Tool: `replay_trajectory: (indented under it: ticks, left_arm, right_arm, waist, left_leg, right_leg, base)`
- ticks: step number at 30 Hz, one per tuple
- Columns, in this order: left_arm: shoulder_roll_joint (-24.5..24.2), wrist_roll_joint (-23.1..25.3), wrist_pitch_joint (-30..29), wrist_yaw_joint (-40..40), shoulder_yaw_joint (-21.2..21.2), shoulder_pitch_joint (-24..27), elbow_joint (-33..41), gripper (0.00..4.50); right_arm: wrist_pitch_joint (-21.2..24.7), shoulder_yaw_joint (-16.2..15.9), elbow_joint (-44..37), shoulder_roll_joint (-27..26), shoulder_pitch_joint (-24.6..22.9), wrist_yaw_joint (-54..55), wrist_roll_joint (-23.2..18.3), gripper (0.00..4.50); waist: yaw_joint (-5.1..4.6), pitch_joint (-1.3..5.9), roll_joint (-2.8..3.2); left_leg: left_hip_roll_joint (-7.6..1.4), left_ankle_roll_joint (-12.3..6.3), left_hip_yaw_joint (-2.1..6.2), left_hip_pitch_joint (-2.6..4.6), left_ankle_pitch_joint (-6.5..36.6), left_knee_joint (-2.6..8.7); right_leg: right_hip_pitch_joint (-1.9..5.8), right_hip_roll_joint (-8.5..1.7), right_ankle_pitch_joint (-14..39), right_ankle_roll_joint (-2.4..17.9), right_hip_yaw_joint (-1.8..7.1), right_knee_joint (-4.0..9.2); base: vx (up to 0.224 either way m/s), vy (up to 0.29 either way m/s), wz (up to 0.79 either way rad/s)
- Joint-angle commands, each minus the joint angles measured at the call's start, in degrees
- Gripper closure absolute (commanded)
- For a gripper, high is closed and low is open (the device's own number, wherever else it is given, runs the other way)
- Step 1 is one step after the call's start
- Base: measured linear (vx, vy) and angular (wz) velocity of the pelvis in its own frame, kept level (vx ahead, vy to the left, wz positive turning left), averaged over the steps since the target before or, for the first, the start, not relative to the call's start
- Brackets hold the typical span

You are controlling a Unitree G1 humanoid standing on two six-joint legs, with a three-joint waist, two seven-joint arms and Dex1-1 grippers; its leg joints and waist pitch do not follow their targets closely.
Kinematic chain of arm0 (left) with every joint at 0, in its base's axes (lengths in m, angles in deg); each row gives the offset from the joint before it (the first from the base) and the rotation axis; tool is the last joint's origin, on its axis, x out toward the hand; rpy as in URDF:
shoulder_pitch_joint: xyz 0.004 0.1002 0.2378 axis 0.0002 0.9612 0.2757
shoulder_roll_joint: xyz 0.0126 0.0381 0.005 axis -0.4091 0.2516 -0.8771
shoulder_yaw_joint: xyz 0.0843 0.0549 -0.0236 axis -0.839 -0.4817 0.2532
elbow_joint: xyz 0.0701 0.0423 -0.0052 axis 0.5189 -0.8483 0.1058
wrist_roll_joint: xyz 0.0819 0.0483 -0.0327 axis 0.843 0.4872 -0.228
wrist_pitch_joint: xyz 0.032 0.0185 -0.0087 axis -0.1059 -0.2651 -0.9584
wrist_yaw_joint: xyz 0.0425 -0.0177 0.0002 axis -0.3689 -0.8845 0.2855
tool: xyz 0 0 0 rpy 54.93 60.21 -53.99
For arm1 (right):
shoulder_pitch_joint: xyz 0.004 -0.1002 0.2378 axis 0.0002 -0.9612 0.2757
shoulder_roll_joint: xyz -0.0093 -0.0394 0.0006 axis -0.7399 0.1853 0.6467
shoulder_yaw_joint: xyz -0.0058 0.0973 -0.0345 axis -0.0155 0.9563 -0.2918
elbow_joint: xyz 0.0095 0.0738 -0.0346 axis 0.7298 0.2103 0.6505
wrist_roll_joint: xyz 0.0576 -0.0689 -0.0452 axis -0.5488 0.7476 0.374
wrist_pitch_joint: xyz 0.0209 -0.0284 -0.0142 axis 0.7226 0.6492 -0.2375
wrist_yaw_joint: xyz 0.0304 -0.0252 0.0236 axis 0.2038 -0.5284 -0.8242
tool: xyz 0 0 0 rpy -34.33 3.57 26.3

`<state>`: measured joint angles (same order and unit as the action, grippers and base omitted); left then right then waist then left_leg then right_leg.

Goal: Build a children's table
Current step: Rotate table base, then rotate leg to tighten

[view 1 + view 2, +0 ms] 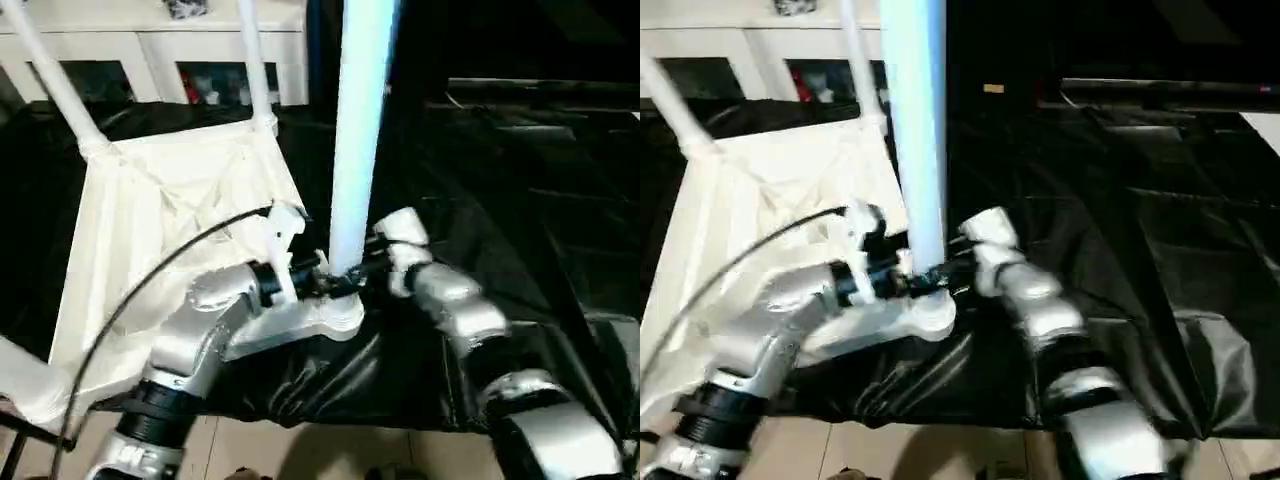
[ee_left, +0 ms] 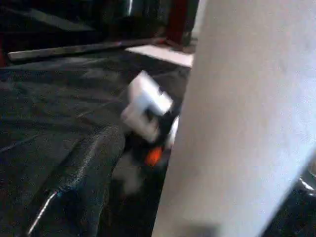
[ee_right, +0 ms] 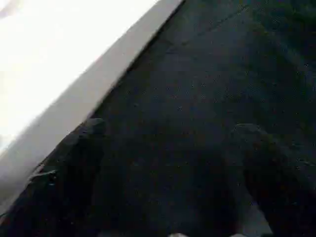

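Currently: tabletop (image 1: pixel 170 230) is lying underside-up on black sheeting (image 1: pixel 520 200), three legs already standing in its other sockets. Fourth leg (image 1: pixel 358 130) is standing upright in the near right corner socket (image 1: pixel 335 315), left gripper (image 1: pixel 325 282) and right gripper (image 1: pixel 372 258) flanking its base; grip state cannot be told. Step: seating this leg. Next: pressing straight down, keeping it vertical.

Low counter (image 1: pixel 520 230) draped in crinkled, glossy black plastic sheeting. Resting directly on it, toward the left: upside-down white plastic rectangular tabletop (image 1: pixel 170 215), ribbed underside up, white tubular legs (image 1: pixel 355 130) rising from its corner sockets. Beige floor (image 1: pixel 300 450) below the near edge.
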<state>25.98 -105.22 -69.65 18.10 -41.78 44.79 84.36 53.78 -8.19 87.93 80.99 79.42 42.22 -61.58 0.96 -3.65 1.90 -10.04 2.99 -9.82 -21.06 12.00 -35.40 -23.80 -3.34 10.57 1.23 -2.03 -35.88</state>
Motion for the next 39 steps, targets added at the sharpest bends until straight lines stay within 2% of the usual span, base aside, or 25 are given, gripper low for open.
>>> replay_trajectory:
  ticks: [1, 5, 7, 9, 10, 11, 12, 13, 14, 15, 16, 18, 20, 22, 25, 27, 28, 30, 32, 35, 39]
  left_arm:
    - [-3.19, 3.03, 1.04, -0.59, -0.71, 2.07, 0.9, 0.48]
    - [-5.8, 4.6, 1.13, -1.86, -1.81, 4.24, 2.65, 0.48]
    - [-8.57, 5.18, -1.3, -2.25, -2.53, 6.77, 5.56, 0.48]
    - [-11.93, 6.18, -3.65, -3.12, -3.63, 9.32, 8.56, 0.48]
    - [-12.05, 6.23, -3.73, -3.13, -3.66, 9.42, 8.66, 0.48]
    - [-13.17, 6.79, -4.06, -3.08, -3.84, 10.49, 9.44, 0.64]
    - [-13.17, 6.79, -4.06, -3.08, -3.84, 10.49, 9.44, 0.64]
    - [-13.51, 6.06, -4.31, -3.66, -3.52, 11.02, 9.51, 0.64]
    - [-14.71, 5.98, -6.06, -4.4, -3.64, 11.14, 8.7, 0.75]
    - [-15.14, 6.48, -6.45, -4.59, -3.92, 10.8, 8.02, 0.85]
    - [-15.2, 6.58, -6.5, -4.61, -3.97, 10.74, 7.92, 0.93]
    - [-15.47, 6.93, -6.78, -5.13, -4.41, 9.93, 6.79, 1.09]
    - [-15.62, 7.99, -6.48, -5.13, -5.11, 8.16, 4.13, 1.16]
    - [-15.66, 8.14, -6.43, -5.36, -5.27, 7.58, 3.12, 1.35]
    - [-15.49, 8.83, -5.08, -6.3, -5.36, 5.88, -0.15, 1.57]
    - [-15.28, 9.13, -4.12, -6.44, -5.38, 5.01, -2.07, 1.6]
    - [-15.4, 9.54, -3.78, -6.56, -5.59, 4.38, -3.33, 1.81]
    - [-15.55, 9.84, -3.43, -6.97, -5.85, 3.68, -4.67, 1.97]
    - [-15.95, 9.04, -4.61, -8.63, -5.79, 2.95, -5.72, 2.03]
    - [-16.23, 9.02, -5.18, -8.87, -5.8, 2.79, -5.88, 2.36]
    - [-16.7, 9.39, -6.41, -9.4, -6.15, 2.64, -6.7, 2.59]
  right_arm:
    - [0.0, 0.66, -3.93, 2.01, -2.5, -1.52, -0.6, 0.0]
    - [0.98, 0.85, -7.86, 4.22, -4.68, -2.98, -0.71, 0.0]
    - [2.01, -0.04, -12.79, 6.82, -7.15, -4.82, 0.05, 0.0]
    - [3.98, -0.4, -19.47, 9.29, -10.37, -7.36, -0.32, 0.0]
    - [4.06, -0.42, -19.77, 9.4, -10.51, -7.48, -0.33, 0.0]
    - [5.24, -0.73, -23.93, 10.75, -12.58, -9.12, -0.78, 0.0]
    - [5.24, -0.73, -23.93, 10.75, -12.58, -9.12, -0.78, 0.0]
    - [6.17, -1.22, -27.24, 12.05, -14.37, -10.85, -1.2, 0.0]
    - [7.82, -2.53, -33.96, 15.11, -17.98, -14.94, -2.11, 0.0]
    - [8.44, -3.1, -36.25, 16.31, -19.17, -16.59, -2.48, 0.0]
    - [8.52, -3.17, -36.55, 16.47, -19.32, -16.81, -2.53, 0.0]
    - [9.82, -4.06, -39.45, 18.14, -20.62, -19.38, -3.33, 0.0]
    - [12.38, -5.05, -44.31, 20.84, -22.54, -23.08, -4.79, 0.0]
    - [12.84, -5.29, -45.58, 21.64, -22.99, -24.19, -5.23, 0.0]
    - [17.28, -5.63, -50.99, 24.55, -24.67, -27.88, -7.47, 0.0]
    - [18.56, -5.63, -52.67, 25.44, -25.19, -28.44, -7.81, 0.0]
    - [18.91, -5.58, -53.13, 25.69, -25.27, -28.56, -7.91, 0.0]
    - [19.75, -5.54, -53.94, 26.08, -25.45, -28.77, -8.11, 0.0]
    - [20.89, -5.71, -54.82, 26.73, -25.74, -28.99, -8.28, 0.0]
    - [21.12, -5.7, -55.06, 26.77, -25.84, -29.01, -8.28, 0.0]
    - [22.58, -5.93, -56.39, 27.03, -26.11, -28.98, -8.84, 0.0]
  waist:
    - [0.65, 3.97, 0.01]
    - [0.71, 3.97, 0.27]
    - [1.01, 3.94, 0.21]
    - [1.27, 3.81, 0.02]
    - [1.22, 3.68, 0.03]
    - [1.22, 3.61, -0.27]
    - [1.27, 3.53, -0.19]
    - [1.28, 3.39, -0.31]
    - [1.57, 3.29, -0.26]
    - [1.58, 3.24, -0.27]
    - [1.9, 3.38, -0.23]
    - [1.73, 3.42, -0.25]
    - [1.76, 3.36, -0.3]
    - [1.81, 3.4, -0.48]
    - [1.82, 3.48, -0.09]
    - [1.86, 3.6, -0.19]
    - [1.87, 3.6, -0.02]
    - [1.92, 3.64, -0.18]
    - [1.91, 3.45, 0.11]
    - [1.86, 3.38, 0.02]
    - [1.84, 3.49, 0.12]
  left_leg:
    - [-2.59, -2.45, 0.68, 0.11, 9.81, 4.37]
    - [-2.5, -2.24, 0.61, 0.17, 10.11, 4.34]
    - [-2.62, -2.02, 0.68, 0.22, 10.43, 4.42]
    - [-2.7, -2.07, 0.68, 0.34, 11.24, 4.58]
    - [-2.66, -2.11, 0.65, 0.29, 11.48, 4.66]
    - [-2.65, -2.11, 0.62, 0.28, 11.94, 4.69]
    - [-2.55, -2.07, 0.6, 0.33, 12.29, 4.69]
    - [-2.52, -1.89, 0.59, 0.42, 13.14, 4.77]
    - [-2.68, -1.8, 0.66, 0.47, 13.77, 4.89]
    - [-2.64, -1.76, 0.63, 0.53, 14.03, 4.89]
    - [-2.74, -1.98, 0.73, 0.61, 13.86, 4.89]
    - [-2.52, -1.94, 0.8, 0.27, 13.39, 4.93]
    - [-2.53, -2.14, 0.81, 0.38, 13.41, 4.86]
    - [-2.44, -2.49, 0.86, 0.11, 12.39, 4.81]
    - [-2.44, -2.6, 0.94, 0.2, 11.79, 4.7]
    - [-2.47, -2.86, 0.95, 0.11, 11.1, 4.63]
    - [-2.5, -2.79, 0.97, 0.19, 11.15, 4.63]
    - [-2.48, -2.65, 1.01, 0.12, 11.13, 4.59]
    - [-2.51, -2.01, 1.03, 0.36, 12.91, 4.69]
    - [-2.58, -1.64, 1.16, 0.24, 13.25, 4.84]
    - [-2.63, -1.6, 1.17, 0.31, 12.83, 4.78]
  right_leg:
    - [3.72, -4.01, 8.46, 14.58, 2.31, 4.22]
    - [3.57, -3.9, 9.18, 14.36, 2.26, 4.32]
    - [3.64, -3.93, 9.47, 14.12, 2.26, 4.39]
    - [3.4, -3.78, 10.84, 13.35, 2.29, 4.4]
    - [3.38, -3.66, 11.28, 13.09, 2.31, 4.48]
    - [3.33, -3.71, 12.44, 12.67, 2.32, 4.67]
    - [3.24, -3.65, 13.53, 12.41, 2.31, 4.74]
    - [3.1, -3.63, 15.69, 11.85, 2.35, 5.05]
    - [3.06, -3.79, 17.35, 10.99, 2.43, 5.21]
    - [2.99, -3.72, 18.03, 10.57, 2.47, 5.32]
    - [2.99, -3.71, 17.69, 9.95, 2.54, 5.22]
    - [3.09, -3.75, 17.59, 10.24, 2.41, 5.22]
    - [3.03, -3.72, 17.92, 9.81, 2.51, 5.36]
    - [3.25, -3.84, 17.42, 9.47, 2.52, 5.4]
    - [3.25, -3.76, 16.9, 9.75, 2.45, 5.42]
    - [3.36, -3.8, 15.41, 10.12, 2.45, 5.24]
    - [3.25, -3.85, 15.36, 10.39, 2.41, 5.27]
    - [3.38, -3.95, 15.13, 10.53, 2.4, 5.19]
    - [3.24, -4.07, 18.5, 10.4, 2.37, 5.51]
    - [3.25, -4.13, 19.84, 9.84, 2.34, 5.56]
    - [3.28, -4.12, 18.33, 10.49, 2.4, 5.43]
  base:
    - [0.0, 0.0, 0.0]
    - [0.0, 0.0, 0.0]
    - [0.0, 0.0, 0.0]
    - [0.0, 0.0, 0.0]
    - [0.0, 0.0, 0.0]
    - [0.0, 0.0, 0.0]
    - [0.0, 0.0, 0.0]
    - [0.0, 0.0, 0.0]
    - [0.0, 0.0, 0.0]
    - [0.0, 0.0, 0.0]
    - [0.0, 0.0, 0.0]
    - [0.0, 0.0, 0.0]
    - [0.0, 0.0, 0.0]
    - [0.0, 0.0, 0.0]
    - [0.0, 0.0, 0.0]
    - [0.0, 0.0, 0.0]
    - [0.0, 0.0, 0.0]
    - [0.0, 0.0, 0.0]
    - [0.0, 0.0, 0.0]
    - [0.0, 0.0, 0.0]
    - [0.0, 0.0, 0.0]
